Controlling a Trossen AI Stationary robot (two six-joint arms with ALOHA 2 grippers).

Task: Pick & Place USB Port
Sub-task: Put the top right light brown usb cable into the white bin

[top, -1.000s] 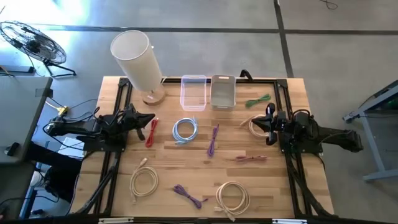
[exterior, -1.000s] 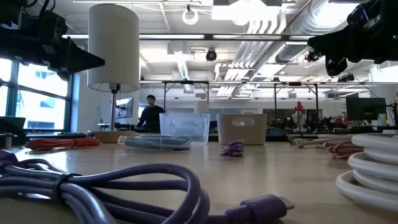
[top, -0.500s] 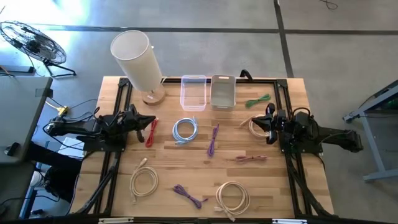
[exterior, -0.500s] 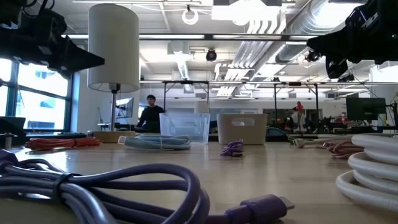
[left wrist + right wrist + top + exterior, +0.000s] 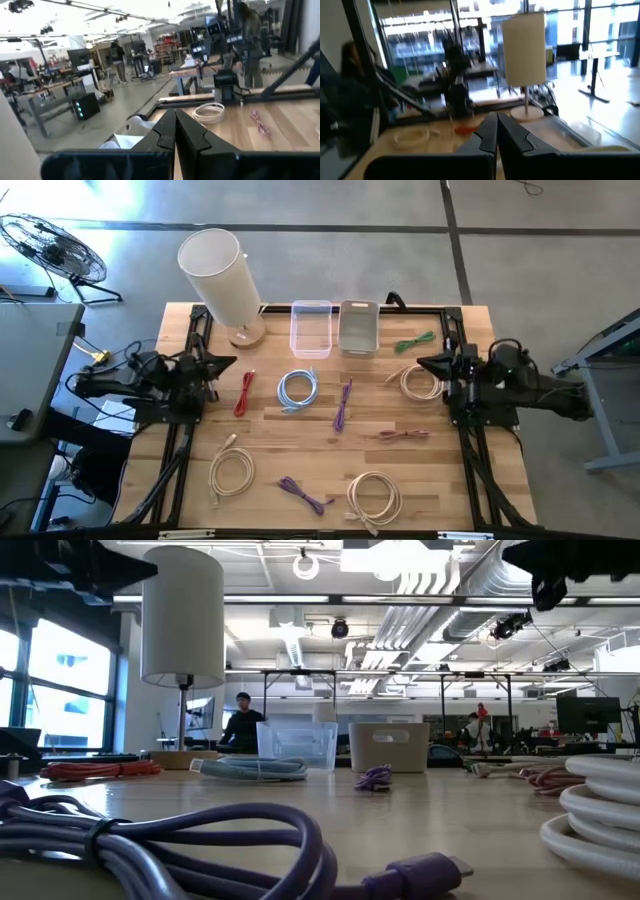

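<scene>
Several coiled USB cables lie flat on the wooden table [image 5: 320,455]: a red one [image 5: 243,393], a light blue one [image 5: 297,389], a purple one [image 5: 342,404], a green one [image 5: 414,341] and a cream coil [image 5: 418,383]. The low view shows a purple cable's plug [image 5: 430,870] close up. My left gripper [image 5: 232,361] hangs shut and empty above the table's left side, pointing level toward the red cable. My right gripper [image 5: 420,363] hangs shut and empty above the right side, over the cream coil. The wrist views show each pair of fingers, left [image 5: 175,127] and right [image 5: 496,130], pressed together.
A clear bin [image 5: 311,328] and a grey bin [image 5: 358,327] stand at the far edge, beside a tall white lamp [image 5: 220,275]. More cables lie near the front: a cream coil [image 5: 231,473], a purple one [image 5: 304,496], another cream coil [image 5: 373,497] and a pink one [image 5: 404,435].
Both grippers have risen, still shut and empty; in the low view they have climbed almost out of the picture's top. The left gripper has also rolled about its own line. No cable has moved.
</scene>
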